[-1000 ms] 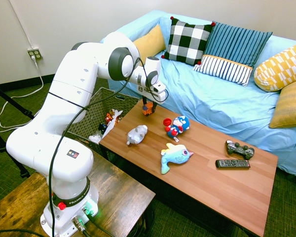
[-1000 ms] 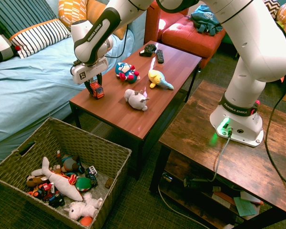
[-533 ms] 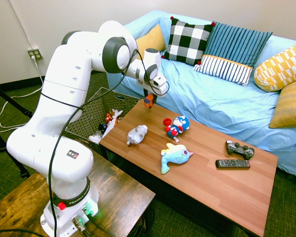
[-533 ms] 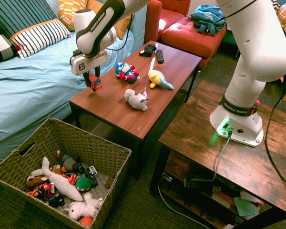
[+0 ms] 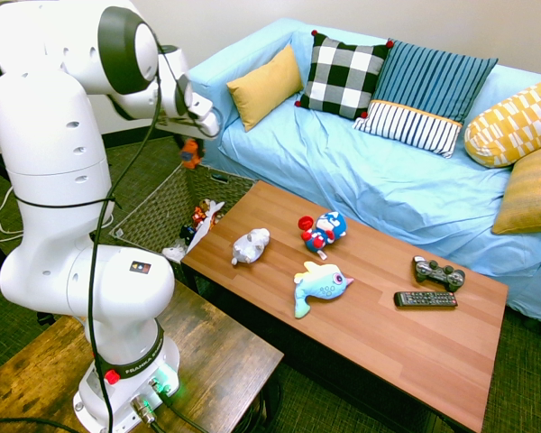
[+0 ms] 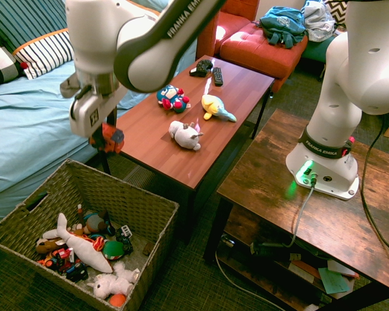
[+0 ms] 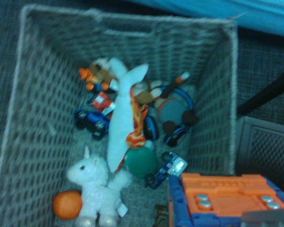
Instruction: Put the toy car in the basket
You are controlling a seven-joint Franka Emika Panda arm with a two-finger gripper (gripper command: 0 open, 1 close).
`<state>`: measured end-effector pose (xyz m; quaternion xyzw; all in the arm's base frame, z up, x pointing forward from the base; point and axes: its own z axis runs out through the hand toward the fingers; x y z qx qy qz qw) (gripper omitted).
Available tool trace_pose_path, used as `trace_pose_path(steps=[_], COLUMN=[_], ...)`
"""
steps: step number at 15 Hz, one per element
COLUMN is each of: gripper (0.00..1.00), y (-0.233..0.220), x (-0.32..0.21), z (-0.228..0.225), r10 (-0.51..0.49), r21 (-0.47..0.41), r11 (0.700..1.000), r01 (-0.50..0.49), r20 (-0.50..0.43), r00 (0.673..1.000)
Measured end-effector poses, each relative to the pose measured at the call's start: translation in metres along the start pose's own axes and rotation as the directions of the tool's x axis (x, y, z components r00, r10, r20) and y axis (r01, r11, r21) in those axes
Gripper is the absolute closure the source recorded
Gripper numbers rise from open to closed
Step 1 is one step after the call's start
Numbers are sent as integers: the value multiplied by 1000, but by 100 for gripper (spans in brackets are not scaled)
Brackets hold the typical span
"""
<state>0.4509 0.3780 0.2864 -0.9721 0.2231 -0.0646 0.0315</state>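
The toy car (image 6: 109,138) is small, boxy and orange with red and blue bits. It hangs in the air with my gripper (image 6: 106,131) shut on it, off the table's short end and over the near rim of the basket (image 6: 118,188). From the other side, the toy car (image 5: 191,153) and gripper (image 5: 191,146) are high above the basket (image 5: 153,215). The basket is a large rectangular woven one, grey-brown. In the wrist view the toy car (image 7: 222,199) fills the lower right, with the basket's wall (image 7: 35,123) around the toys below.
The basket holds a shark plush (image 6: 74,245), a white unicorn (image 6: 117,282), an orange ball (image 7: 67,205) and several small vehicles. On the wooden table (image 5: 370,338) lie a grey plush (image 5: 251,245), a red-and-blue figure (image 5: 323,230), a fish plush (image 5: 317,284), a controller (image 5: 438,272) and a remote (image 5: 425,299).
The arm has swung away from the table's end and out over the basket, carrying the toy car with it and lifting it higher.
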Motion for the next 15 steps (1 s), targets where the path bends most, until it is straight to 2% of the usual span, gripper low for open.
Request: trace_pose_path(steps=[1,7,11,13,15], gripper=[0,0,0,0,0], y=[-9,-24,-24,7,80], x=[-15,-5,5,45,108], z=[7,35,24,6,-13], r10=[-18,-58,-46,25,142], r21=[-14,-51,-39,-30,-15], r11=[1000,997,998,999,990], r01=[18,60,47,-26,-142], r20=[13,34,21,-12,-35], r00=[1000,998,999,1000,989])
